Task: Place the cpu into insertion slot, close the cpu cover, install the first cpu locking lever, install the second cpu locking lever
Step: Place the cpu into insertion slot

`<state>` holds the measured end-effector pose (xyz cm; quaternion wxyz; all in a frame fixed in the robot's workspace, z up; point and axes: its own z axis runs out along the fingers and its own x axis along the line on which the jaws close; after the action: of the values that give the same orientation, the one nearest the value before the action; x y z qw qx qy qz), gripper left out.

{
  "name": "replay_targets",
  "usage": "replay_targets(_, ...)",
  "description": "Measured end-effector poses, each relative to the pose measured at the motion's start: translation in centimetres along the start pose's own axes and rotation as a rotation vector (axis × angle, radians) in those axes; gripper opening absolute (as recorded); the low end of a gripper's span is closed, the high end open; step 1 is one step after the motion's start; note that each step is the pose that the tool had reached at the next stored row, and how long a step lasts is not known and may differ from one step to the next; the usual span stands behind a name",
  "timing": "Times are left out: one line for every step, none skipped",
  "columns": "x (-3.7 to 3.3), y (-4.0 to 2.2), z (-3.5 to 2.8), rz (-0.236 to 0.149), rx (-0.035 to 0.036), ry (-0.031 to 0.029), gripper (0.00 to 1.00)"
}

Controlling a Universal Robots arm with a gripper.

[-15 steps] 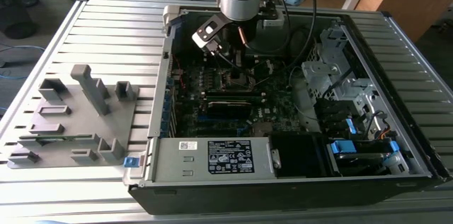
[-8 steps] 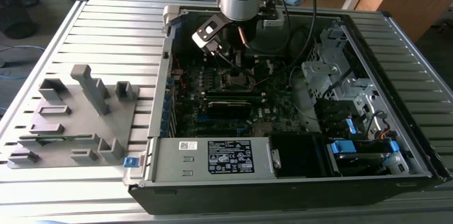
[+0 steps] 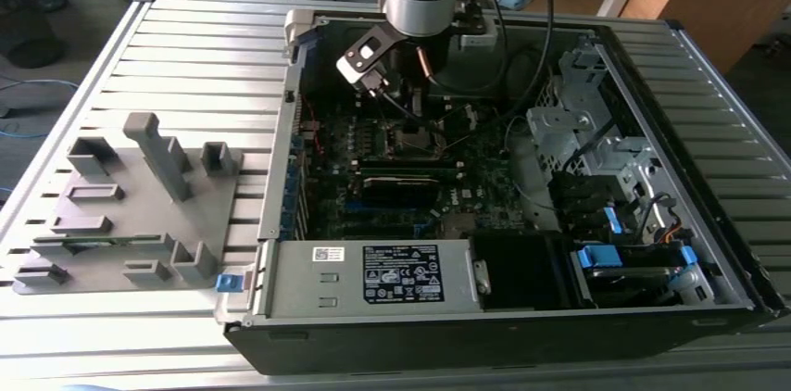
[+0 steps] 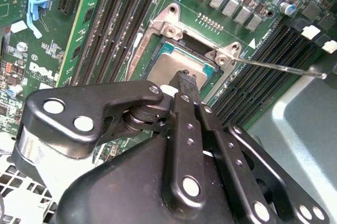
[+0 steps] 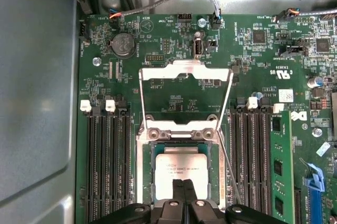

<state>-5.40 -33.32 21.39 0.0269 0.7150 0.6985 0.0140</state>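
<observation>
Cpu [image 5: 181,167] lies flat in the insertion slot [image 5: 148,167], metal top up. Cpu cover [image 5: 184,70] is open, folded back off the slot, with its hinge end just beside the chip. Gripper [image 5: 182,186] has its fingers pressed together, pinching nothing. Tips are over the cpu's edge; contact cannot be told. A thin locking lever [image 4: 279,67] juts free from the slot's corner. Exterior view: the arm enters the computer case [image 3: 284,178] near 12 o'clock, and a grey fixture block [image 3: 136,196] sits at the case's 9 o'clock.
</observation>
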Motion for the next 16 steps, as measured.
replay_targets(0.00,0.12,0.01,0.000,0.0004,-0.0002,0.11)
replay_targets(0.00,0.24,0.01,0.000,0.0006,-0.0003,0.11)
replay_targets(0.00,0.30,0.01,0.000,0.0007,-0.0003,0.11)
replay_targets(0.00,0.35,0.02,0.000,0.0007,-0.0003,0.11)
replay_targets(0.00,0.39,0.02,0.000,0.0007,-0.0003,0.11)
replay_targets(0.01,0.40,0.03,0.000,0.0007,-0.0003,0.11)
replay_targets(0.00,0.40,0.04,0.000,0.0008,-0.0005,0.11)
replay_targets(0.01,0.40,0.09,0.000,0.0006,0.0000,0.11)
replay_targets(0.01,0.40,0.15,0.000,0.0007,0.0002,0.11)
replay_targets(0.01,0.40,0.20,0.000,0.0008,0.0004,0.11)
replay_targets(0.00,0.39,0.22,0.000,0.0009,0.0004,0.11)
replay_targets(0.00,0.39,0.22,0.000,0.0009,0.0003,0.11)
replay_targets(0.00,0.39,0.22,0.000,0.0010,0.0002,0.11)
replay_targets(0.01,0.43,0.24,0.000,0.0008,0.0005,0.11)
replay_targets(0.02,0.53,0.26,0.000,0.0007,0.0008,0.11)
replay_targets(0.02,0.65,0.27,0.000,0.0007,0.0007,0.11)
